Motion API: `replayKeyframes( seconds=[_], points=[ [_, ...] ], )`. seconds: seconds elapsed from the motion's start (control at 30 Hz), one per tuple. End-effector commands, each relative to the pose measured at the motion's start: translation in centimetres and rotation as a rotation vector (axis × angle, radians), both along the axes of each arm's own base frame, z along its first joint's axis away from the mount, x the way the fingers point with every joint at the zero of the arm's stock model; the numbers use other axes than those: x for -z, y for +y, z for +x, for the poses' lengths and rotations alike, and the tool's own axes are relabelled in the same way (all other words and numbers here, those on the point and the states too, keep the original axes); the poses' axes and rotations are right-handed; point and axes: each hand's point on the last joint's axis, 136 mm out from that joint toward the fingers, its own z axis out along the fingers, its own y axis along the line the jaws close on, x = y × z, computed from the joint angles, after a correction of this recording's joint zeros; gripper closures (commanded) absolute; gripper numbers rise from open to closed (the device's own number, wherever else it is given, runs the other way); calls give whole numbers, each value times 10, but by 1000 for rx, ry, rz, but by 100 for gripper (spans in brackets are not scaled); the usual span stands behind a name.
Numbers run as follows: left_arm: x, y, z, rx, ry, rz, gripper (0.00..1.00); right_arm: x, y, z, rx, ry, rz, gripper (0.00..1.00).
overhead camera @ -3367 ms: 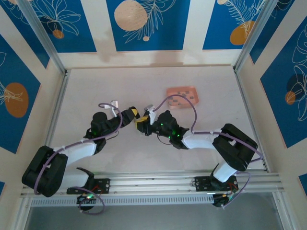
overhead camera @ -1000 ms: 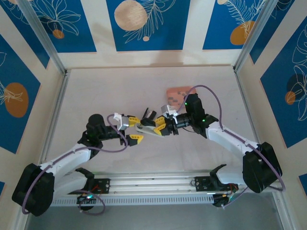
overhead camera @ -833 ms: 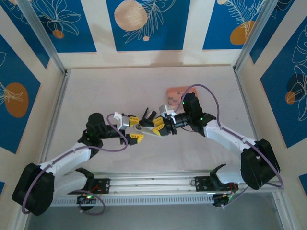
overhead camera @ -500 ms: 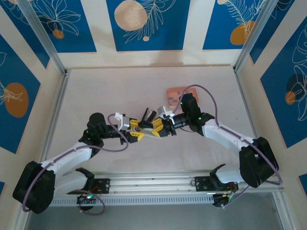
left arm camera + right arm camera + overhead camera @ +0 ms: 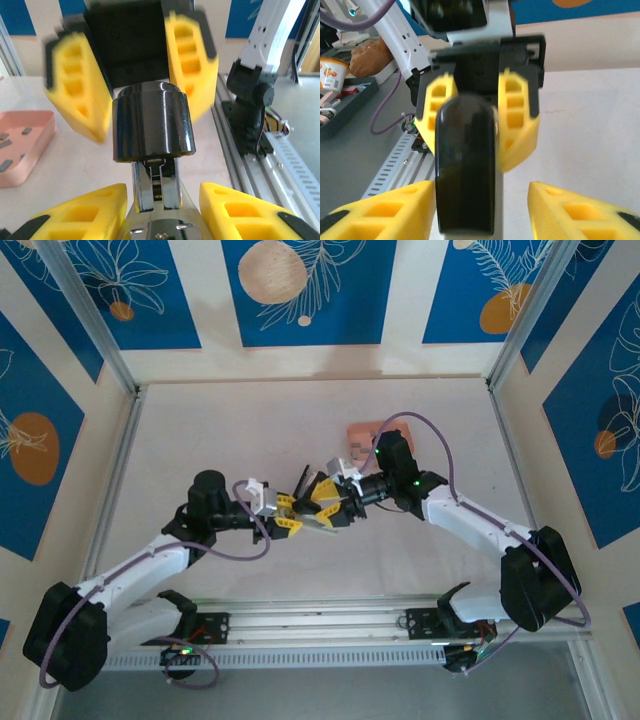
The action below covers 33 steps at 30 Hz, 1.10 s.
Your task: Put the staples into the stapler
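Staples (image 5: 26, 131) lie in the pink tray (image 5: 37, 150) on the desk (image 5: 200, 430), near the stapler (image 5: 152, 125). Left jaws look clamped on its base, likely to steady it. Right jaws stand apart around its black top, perhaps to swing it open.

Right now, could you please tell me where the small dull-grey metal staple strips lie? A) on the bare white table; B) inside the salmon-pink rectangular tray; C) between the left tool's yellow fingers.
B: in the left wrist view the small dull-grey metal staple strips lie on the floor of the salmon-pink rectangular tray, inside its walls.
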Motion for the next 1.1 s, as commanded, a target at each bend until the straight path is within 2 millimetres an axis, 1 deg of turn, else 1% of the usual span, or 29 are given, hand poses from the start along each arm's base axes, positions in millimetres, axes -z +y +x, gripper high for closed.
replayKeyframes(
  seconds=[0.0,0.23,0.37,0.47,0.63,0.9,0.97,1.0,1.07],
  points=[
    [-14,-1,-3,18,-117,19,84,-3,6,-1,-8,13,-29,46],
    [-19,-1,-5,17,-139,22,85,-3,18,-4,-35,10,-42,42],
    [-19,-1,-6,15,-145,26,85,5,27,-6,-36,20,-83,41],
    [-18,-2,-6,16,-144,29,85,8,32,-9,-42,19,-97,42],
    [-17,-2,-6,5,-151,32,86,7,34,-12,-55,28,-91,54],
    [-21,-1,-2,-22,-160,17,86,0,33,-14,-85,37,-77,57],
    [-20,-1,-2,-24,-161,17,86,1,34,-14,-93,44,-78,63],
    [-19,0,-1,-31,-160,19,86,-1,33,-14,-99,43,-69,68],
    [-16,1,1,-48,-153,27,86,-11,29,-13,-111,47,-30,77]
  ],
)
